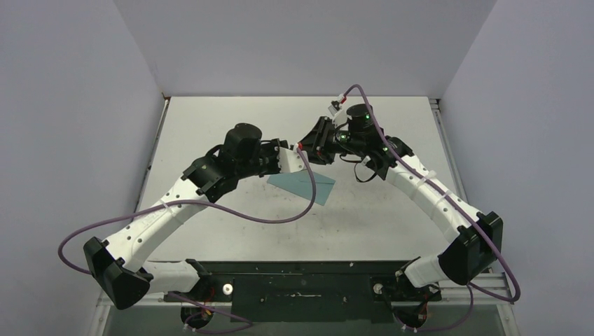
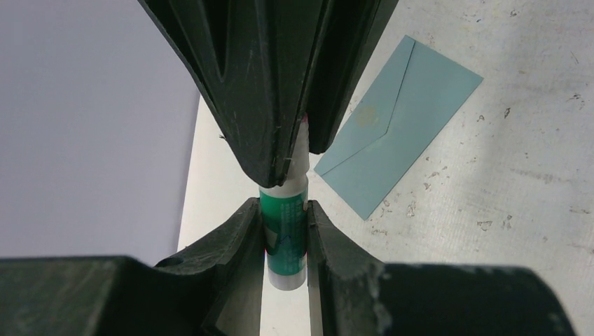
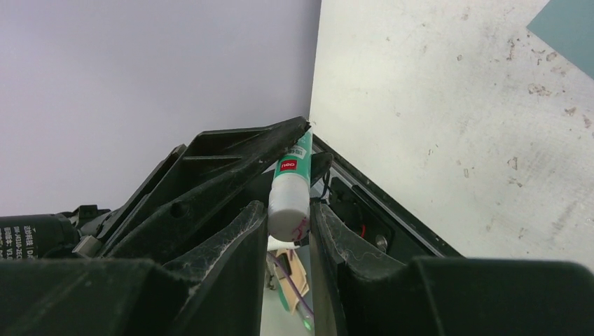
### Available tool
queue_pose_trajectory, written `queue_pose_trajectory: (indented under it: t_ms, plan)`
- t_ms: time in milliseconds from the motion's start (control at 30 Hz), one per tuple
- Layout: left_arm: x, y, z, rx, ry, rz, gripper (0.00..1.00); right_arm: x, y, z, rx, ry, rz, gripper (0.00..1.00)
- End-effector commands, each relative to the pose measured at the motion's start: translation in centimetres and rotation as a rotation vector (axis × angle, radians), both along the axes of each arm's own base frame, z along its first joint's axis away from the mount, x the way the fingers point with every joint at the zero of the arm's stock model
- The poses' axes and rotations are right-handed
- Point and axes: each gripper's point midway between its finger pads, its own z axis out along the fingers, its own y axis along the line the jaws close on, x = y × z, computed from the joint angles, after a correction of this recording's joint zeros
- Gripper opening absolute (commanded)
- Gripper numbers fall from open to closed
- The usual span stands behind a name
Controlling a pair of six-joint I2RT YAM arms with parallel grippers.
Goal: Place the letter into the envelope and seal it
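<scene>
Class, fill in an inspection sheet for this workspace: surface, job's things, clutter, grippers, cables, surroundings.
Surface: pale table, scuffed and speckled.
Job's things: teal envelope flat, flap folded down; letter not seen.
Clutter: green-and-white glue stick, in both grippers.
Grippers: left gripper shut on its green body; right gripper shut on its white end.
Cables: purple cable loops over the table.
Surroundings: plain grey walls.

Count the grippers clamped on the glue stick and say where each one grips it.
2. The left gripper clamps the glue stick on its green body. The right gripper clamps its white end. Nothing hides either grip.
</scene>
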Motion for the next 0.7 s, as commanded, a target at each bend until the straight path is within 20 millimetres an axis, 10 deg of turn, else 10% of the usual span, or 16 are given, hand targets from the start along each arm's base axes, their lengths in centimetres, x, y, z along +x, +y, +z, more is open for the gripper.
queue_pose_trajectory:
  t_ms: [0,367,667]
  plan:
    - [-0.1,-3.7,5.1,-0.168,-0.119,-0.115,0.00,-1.0,1.0,-0.5,0.018,0.086,-0.056,0.05]
    - [-1.0,-4.6,4.8,-0.252,-0.085,-0.150,0.00,-2.2,2.3,-3.0,0.000,0.169,-0.078,0.06]
    - [-2.2,-3.0,-0.1,-0.330,0.153,-0.058,0.00,-1.5,-0.4,-2.1,-0.035,0.082,-0.129,0.57]
